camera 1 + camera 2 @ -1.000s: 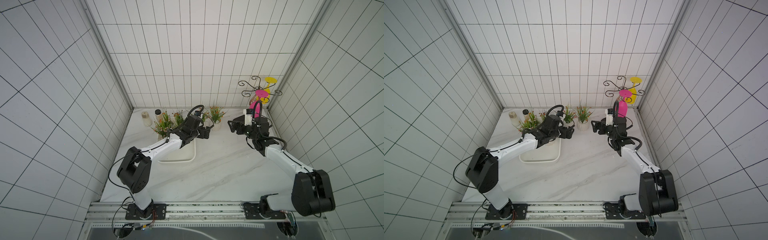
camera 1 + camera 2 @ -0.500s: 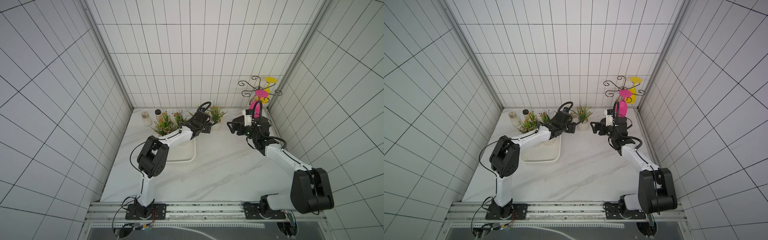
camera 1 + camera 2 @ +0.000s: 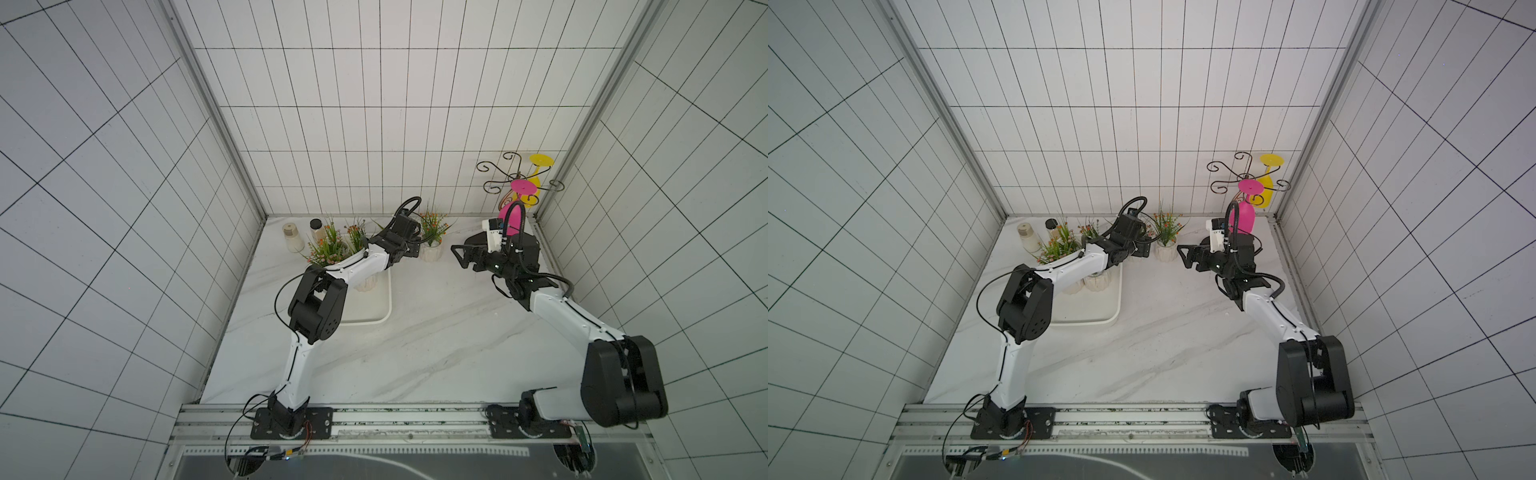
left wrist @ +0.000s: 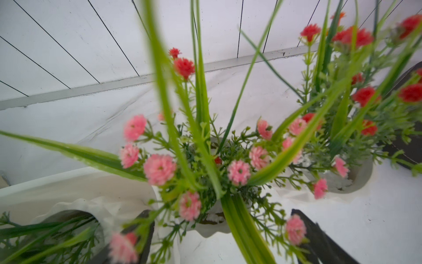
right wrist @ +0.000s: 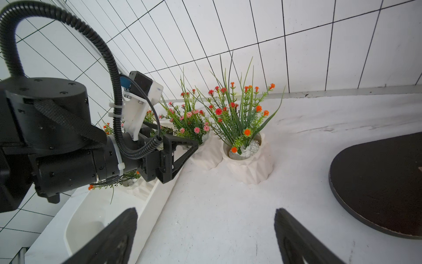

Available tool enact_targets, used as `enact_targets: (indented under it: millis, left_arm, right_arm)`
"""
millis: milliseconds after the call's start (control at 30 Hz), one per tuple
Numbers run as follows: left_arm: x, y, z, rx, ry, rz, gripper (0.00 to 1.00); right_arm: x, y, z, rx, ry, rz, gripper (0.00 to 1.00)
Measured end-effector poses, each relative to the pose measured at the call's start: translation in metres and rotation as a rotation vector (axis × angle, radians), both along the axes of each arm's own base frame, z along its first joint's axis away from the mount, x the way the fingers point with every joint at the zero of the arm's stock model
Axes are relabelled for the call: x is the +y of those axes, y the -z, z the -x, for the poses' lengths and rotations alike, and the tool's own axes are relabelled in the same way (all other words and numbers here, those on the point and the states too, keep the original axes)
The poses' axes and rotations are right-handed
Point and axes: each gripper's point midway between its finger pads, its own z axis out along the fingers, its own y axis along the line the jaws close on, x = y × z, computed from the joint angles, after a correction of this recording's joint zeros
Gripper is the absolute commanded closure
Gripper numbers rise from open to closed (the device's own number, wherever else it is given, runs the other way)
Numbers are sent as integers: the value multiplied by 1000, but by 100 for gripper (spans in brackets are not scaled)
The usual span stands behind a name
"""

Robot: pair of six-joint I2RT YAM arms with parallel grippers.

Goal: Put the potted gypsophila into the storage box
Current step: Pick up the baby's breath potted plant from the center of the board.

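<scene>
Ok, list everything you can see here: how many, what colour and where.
potted gypsophila: at least four, white pots with green sprigs and pink or orange flowers, two in the storage box, two on the table beside it
storage box: one, white, table's left side
jars: two, clear, one pale lid and one dark, back left corner
wire stand: one, black, back right corner
goblets: two, pink and yellow, hanging upside down on the wire stand
table: one, white marble
left hand: one, black, open around the pink-flowered pot
right hand: one, black, open and empty, above the table
</scene>
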Motion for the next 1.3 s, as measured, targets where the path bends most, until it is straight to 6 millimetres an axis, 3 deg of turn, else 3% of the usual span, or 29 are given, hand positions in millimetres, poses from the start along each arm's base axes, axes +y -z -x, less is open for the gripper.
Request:
enact_targets:
  millis: [433,833,1300]
  left_arm:
    - [-1,27,-16,3,13,-79,7]
    - [6,31,-29,-12,23,-91,7]
    - [-9,36,-41,-8,87,-70,14]
  right_arm:
    - [-1,1,2,1,-2,-10,5]
    - [-1,3,3,6,-4,-17,5]
    - [0,3,4,3,-13,-24,5]
